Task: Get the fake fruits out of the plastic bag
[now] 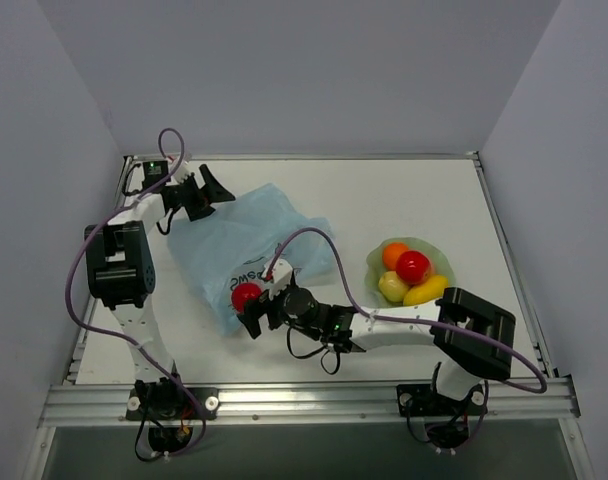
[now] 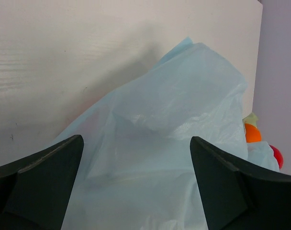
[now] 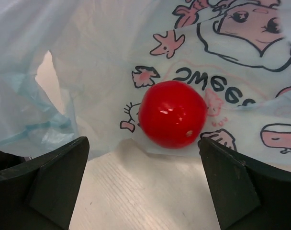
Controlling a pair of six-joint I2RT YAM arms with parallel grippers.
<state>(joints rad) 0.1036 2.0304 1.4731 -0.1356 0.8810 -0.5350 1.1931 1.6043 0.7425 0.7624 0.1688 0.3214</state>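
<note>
Retrieval step is in hand. Four fake fruits (image 1: 413,267) are already sitting in the green dish (image 1: 372,266), well behind the right gripper's wrist.

One red fruit (image 3: 172,114) is lying just ahead of the right gripper (image 3: 143,191), roughly centred between its jaws, at the near edge of the plastic bag (image 3: 102,52). It's resting against the printed film and looks uncovered. The right gripper is standing wide open and gripping nothing, with bare table (image 3: 150,191) under it.

The left gripper (image 2: 136,187) is also spread open and empty, hovering at the bag's far corner with film below and ahead of it. Can't tell if it's touching.

My read on the next move:
- The right gripper is needing a short push forward until the jaws straddle the ball.
- Then it closes across the widest part, since the ball is glossy and round and likely to squirt out.
- The jaws need to stay clear of the film, or the bag will be coming along with it.

Can't tell if more fruit is hiding inside the bag.
</note>
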